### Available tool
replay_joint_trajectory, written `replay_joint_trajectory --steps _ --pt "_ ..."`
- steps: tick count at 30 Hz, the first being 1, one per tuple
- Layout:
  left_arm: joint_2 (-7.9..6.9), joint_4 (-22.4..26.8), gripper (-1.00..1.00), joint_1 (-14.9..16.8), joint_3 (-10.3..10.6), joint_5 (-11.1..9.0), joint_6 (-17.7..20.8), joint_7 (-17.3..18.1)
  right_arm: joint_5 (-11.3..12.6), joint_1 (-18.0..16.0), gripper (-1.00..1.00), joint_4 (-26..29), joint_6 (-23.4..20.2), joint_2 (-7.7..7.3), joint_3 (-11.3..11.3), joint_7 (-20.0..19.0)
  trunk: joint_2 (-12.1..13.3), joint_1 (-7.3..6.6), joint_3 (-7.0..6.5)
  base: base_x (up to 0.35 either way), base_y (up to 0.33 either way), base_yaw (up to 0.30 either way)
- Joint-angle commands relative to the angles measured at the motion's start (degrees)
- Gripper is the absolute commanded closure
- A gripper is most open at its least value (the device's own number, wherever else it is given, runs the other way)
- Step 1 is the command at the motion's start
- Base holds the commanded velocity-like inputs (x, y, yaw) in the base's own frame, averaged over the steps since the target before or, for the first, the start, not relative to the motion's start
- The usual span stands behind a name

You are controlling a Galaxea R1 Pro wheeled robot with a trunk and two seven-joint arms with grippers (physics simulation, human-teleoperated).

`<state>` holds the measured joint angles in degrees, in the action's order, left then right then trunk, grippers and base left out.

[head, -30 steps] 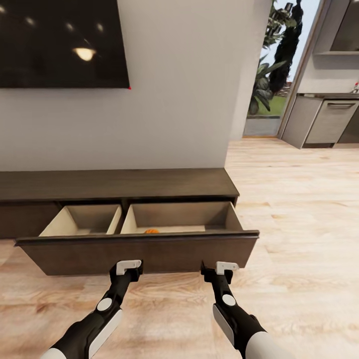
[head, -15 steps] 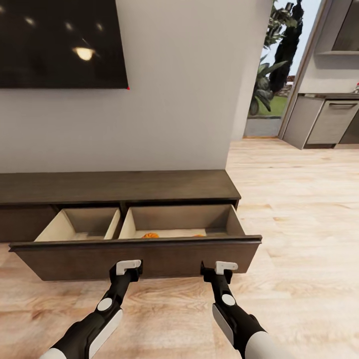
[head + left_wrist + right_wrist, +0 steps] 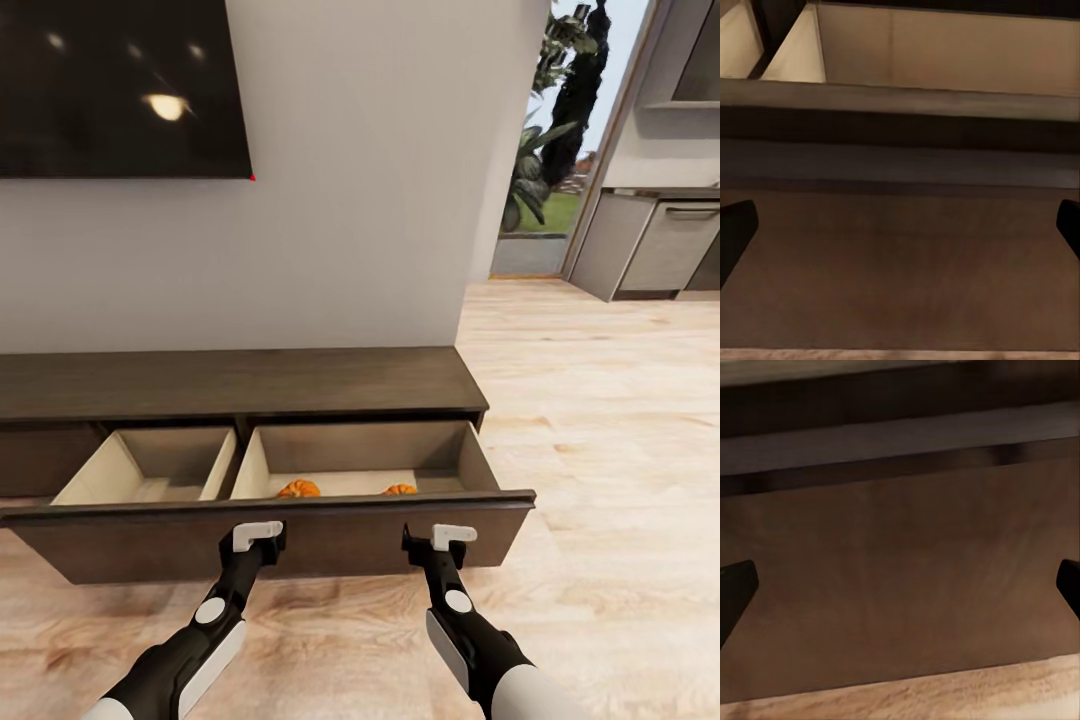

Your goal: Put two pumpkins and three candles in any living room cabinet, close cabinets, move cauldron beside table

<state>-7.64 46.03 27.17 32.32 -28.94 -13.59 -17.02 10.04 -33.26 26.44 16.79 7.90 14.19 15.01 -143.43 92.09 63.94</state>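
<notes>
1. Facing the cabinet, the head view shows its wide drawer pulled out over the plank floor; the drawer's left end is cut off by the frame edge.
2. Two pale compartments lie inside the drawer, split by a divider. The left one shows only bare tan walls; its floor is mostly hidden behind the drawer front.
3. Two pumpkins sit in the right compartment: one near the divider, the other further right. Only their orange tops rise above the front's rim; stems are too small to make out.
4. Left gripper and right gripper are held just before the drawer front, well apart from each other. Contact with the wood cannot be judged.
5. Left wrist view: dark fingertips stand at opposite frame edges, spread wide with nothing between them; the drawer front and a compartment wall lie ahead.
6. Right wrist view: fingertips likewise spread wide, holding nothing, before the front with a strip of floor beneath.
7. A black TV on the wall is cropped at top and left, showing lamp reflections.
8. Grey kitchen units and garden plants appear past the wall's end.
9. No legible writing or labels appear.
</notes>
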Motion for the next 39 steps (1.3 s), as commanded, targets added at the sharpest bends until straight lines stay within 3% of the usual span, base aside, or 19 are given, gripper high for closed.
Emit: replay_joint_trajectory --steps 1,31,39 --pt "-0.09 0.0 -1.0 0.1 0.5 -0.5 -0.4 -0.5 0.6 -0.1 -1.0 -0.1 0.3 -0.04 0.5 0.4 0.0 0.0 0.05 0.048 0.0 0.0" --pt "-0.09 0.0 -1.0 0.1 0.5 -0.5 -0.4 -0.5 0.6 -0.1 -1.0 -0.1 0.2 0.0 0.5 0.4 0.0 0.0 0.05 0.066 0.0 0.0" --pt "-0.09 0.0 -1.0 0.1 2.4 -0.3 -0.6 -0.5 0.6 -0.1 -1.0 -0.2 0.2 0.0 0.5 0.3 0.0 0.0 0.05 0.01 0.0 0.0"
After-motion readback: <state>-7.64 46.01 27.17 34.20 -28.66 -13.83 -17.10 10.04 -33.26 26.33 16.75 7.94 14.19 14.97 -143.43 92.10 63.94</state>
